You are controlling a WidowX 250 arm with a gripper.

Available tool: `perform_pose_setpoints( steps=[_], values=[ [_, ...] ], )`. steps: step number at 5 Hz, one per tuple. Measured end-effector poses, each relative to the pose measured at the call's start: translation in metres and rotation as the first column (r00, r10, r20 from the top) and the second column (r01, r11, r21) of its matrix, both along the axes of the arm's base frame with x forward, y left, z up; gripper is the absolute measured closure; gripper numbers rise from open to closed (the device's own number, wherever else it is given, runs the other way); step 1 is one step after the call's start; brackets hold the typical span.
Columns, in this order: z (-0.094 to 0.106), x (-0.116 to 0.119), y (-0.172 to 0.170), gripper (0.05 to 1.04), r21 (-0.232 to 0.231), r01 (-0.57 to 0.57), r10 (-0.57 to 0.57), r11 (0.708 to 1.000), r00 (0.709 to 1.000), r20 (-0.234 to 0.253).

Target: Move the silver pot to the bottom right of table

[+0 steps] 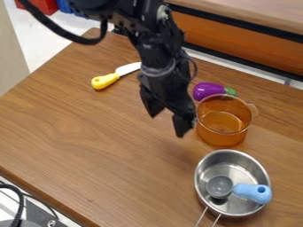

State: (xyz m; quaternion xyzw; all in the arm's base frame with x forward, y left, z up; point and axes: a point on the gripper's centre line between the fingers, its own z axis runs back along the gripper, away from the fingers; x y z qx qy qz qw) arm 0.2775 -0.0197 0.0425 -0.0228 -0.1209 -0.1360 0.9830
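Knife (116, 75): lies on the far left part of the counter (89, 142), yellow handle toward the left. Well apart from the pot; low risk.

Gripper (167, 125): hangs over the far middle of the counter, left of the orange pot (222, 139). The fingers (183, 126) are spread wide, with nothing between them. Caution: a low, direct move to the right could strike the orange pot, since it stands just beside the right-hand finger in the view. Raise the arm before any such move.

Eggplant (207, 91): lies at the far side of the orange pot. A push on that pot toward the far side could roll it.

Silver pot (246, 162): stands upright at the near right of the counter, its wire handle (209, 217) toward the near side. The placement appears to meet the task; further handling may only disturb it. If an adjustment is made, excess travel to the near side or right could carry the pot too far. The scoop (241, 189) rests inside, its blue handle across the right rim. A grip on that rim could catch the scoop; a tilted lift could tip it out.
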Motion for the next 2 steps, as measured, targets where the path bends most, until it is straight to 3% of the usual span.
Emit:
perform_pose_setpoints(
  steps=[2],
  values=[
    [0.001, 0.046, 0.011, 0.088, -0.01, -0.106, 0.106, 0.994, 0.994, 0.018]
  ],
)
